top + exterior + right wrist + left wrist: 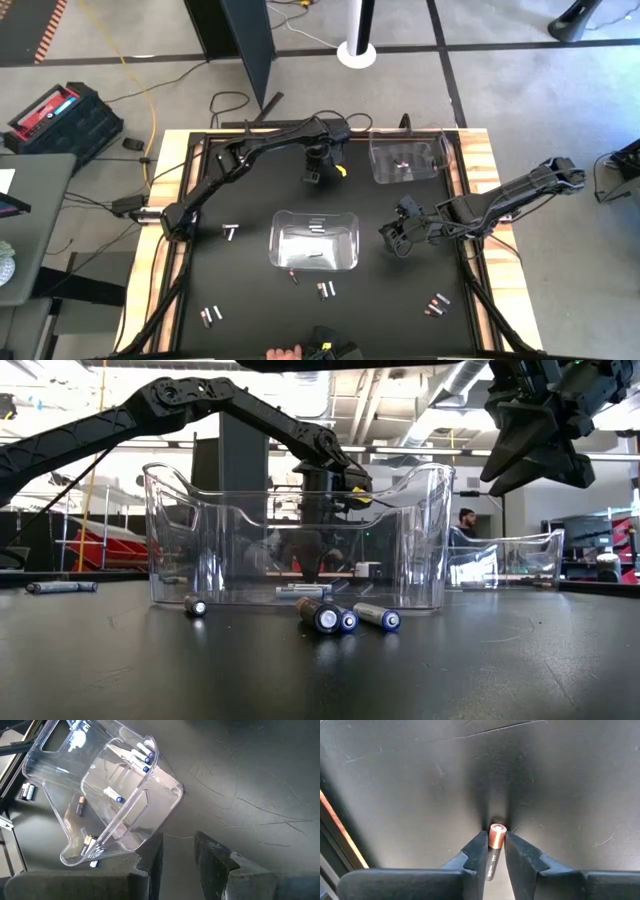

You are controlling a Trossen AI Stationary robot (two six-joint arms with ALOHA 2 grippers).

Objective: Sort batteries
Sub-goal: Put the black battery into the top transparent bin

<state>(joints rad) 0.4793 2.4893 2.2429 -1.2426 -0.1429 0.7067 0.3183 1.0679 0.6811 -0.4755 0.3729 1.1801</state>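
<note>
Left gripper [496, 851] down on the table [250, 200] toward its far edge, just beside the far bin [405, 160]; fingers [475, 852] closed around a dark battery [493, 851] with a ribbed copper end, cell lying lengthwise between the flat pads, presumably so it cannot roll out when lifted. Right gripper [177, 851] hovers near the right edge, beside the centre bin [315, 240]; jaws partly apart, nothing between them; it appears to wait. Bins are clear, thin-walled plastic with rounded corners; centre bin holds silvery-white cells [140, 755], which suggests one type per bin. Table surface matte black, finely scratched. Loose batteries [326, 290] lie in small groups along the near edge; sorting looks well short of finished.
</note>
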